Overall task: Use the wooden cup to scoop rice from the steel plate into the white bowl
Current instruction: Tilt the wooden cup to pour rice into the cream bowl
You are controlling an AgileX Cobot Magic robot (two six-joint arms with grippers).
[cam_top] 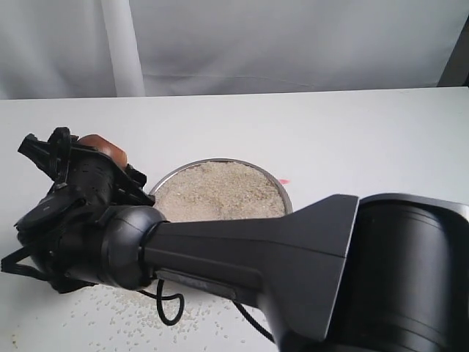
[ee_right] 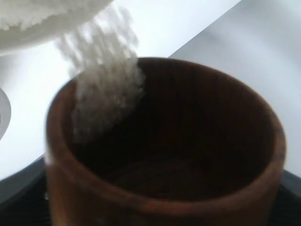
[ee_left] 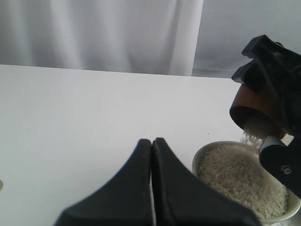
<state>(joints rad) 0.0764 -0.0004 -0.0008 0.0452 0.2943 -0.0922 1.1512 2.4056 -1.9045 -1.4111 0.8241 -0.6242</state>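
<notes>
My right gripper (cam_top: 88, 158) reaches across to the left and is shut on the wooden cup (cam_top: 102, 147). In the left wrist view the cup (ee_left: 251, 110) is tipped mouth-down over the white bowl (ee_left: 203, 155), and rice (ee_left: 249, 137) falls from it onto the heap of rice inside. The right wrist view shows the cup's dark inside (ee_right: 178, 150) with a stream of rice (ee_right: 106, 89) leaving it towards the bowl (ee_right: 42, 19). The steel plate (cam_top: 170, 176) holds a wide bed of rice (cam_top: 220, 192). My left gripper (ee_left: 151, 142) is shut and empty beside the bowl.
Loose grains (cam_top: 132, 319) lie scattered on the white table near its front edge. A black cable (cam_top: 168, 304) loops under the right arm (cam_top: 293, 249), which hides the bowl in the exterior view. A pale curtain (cam_top: 234, 37) backs the table.
</notes>
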